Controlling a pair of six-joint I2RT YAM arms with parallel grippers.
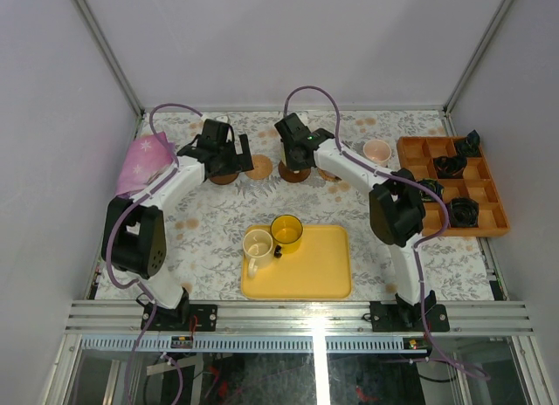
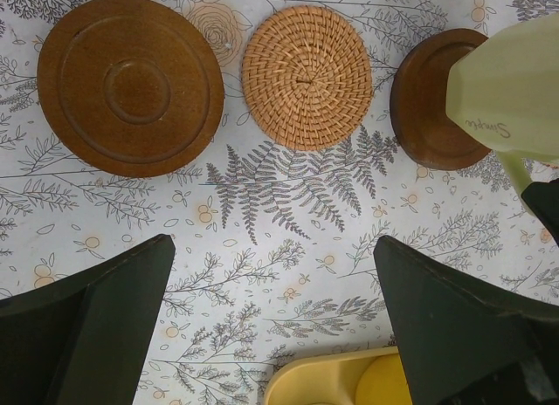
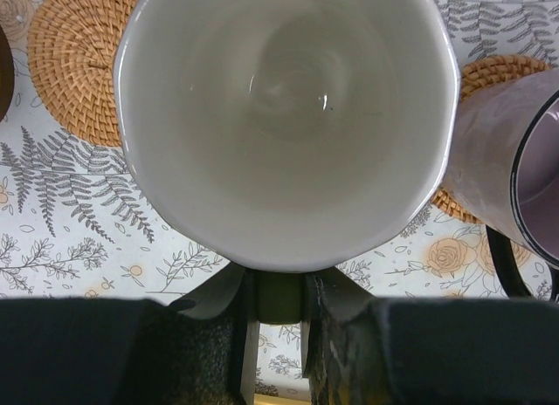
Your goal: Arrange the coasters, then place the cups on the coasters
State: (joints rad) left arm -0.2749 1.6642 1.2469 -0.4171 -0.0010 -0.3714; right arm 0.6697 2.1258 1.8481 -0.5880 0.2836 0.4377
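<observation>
**Top view.** We are logging the left gripper (image 1: pixel 222 157) hanging above the left dark coaster (image 1: pixel 225 178) at the far side of the desk (image 1: pixel 210 230). The right gripper (image 1: pixel 297 150) is hanging over the middle dark coaster (image 1: pixel 295 173). A woven coaster (image 1: pixel 259 168) is lying between the two dark ones. The pink cup (image 1: pixel 377 150) is standing further right, near the orange tray (image 1: pixel 454 200). The yellow cup (image 1: pixel 286 233) and cream cup (image 1: pixel 258 245) are sitting just beside each other on the yellow tray (image 1: pixel 323 274) at the near side.

**Left wrist view.** The left gripper is standing spread wide and carrying nothing, over bare desk in front of the coaster row. The pale green cup (image 2: pixel 515 82) is overlapping the middle dark coaster. We cannot tell whether it is resting on the coaster or hovering above it.

**Right wrist view.** The right gripper is pinching the pale green cup by its handle, with the cup's mouth facing the camera. A purple-grey cup (image 3: pixel 515 169) is standing on a second woven coaster (image 3: pixel 485 78), just beside the held cup's rim.

**Handling.** We are judging the cups to be glazed ceramic, so stiff, smooth, probably slippery and liable to chip. The handle looks like the surest hold, though the bowl's weight is sitting off to one side of it. The coasters look thin and light, so they may slide if nudged.

**Room.** Clearance is looking tight on the purple-grey cup's side and freer toward the first woven coaster. Open desk is lying between the coaster row and the yellow tray.
</observation>
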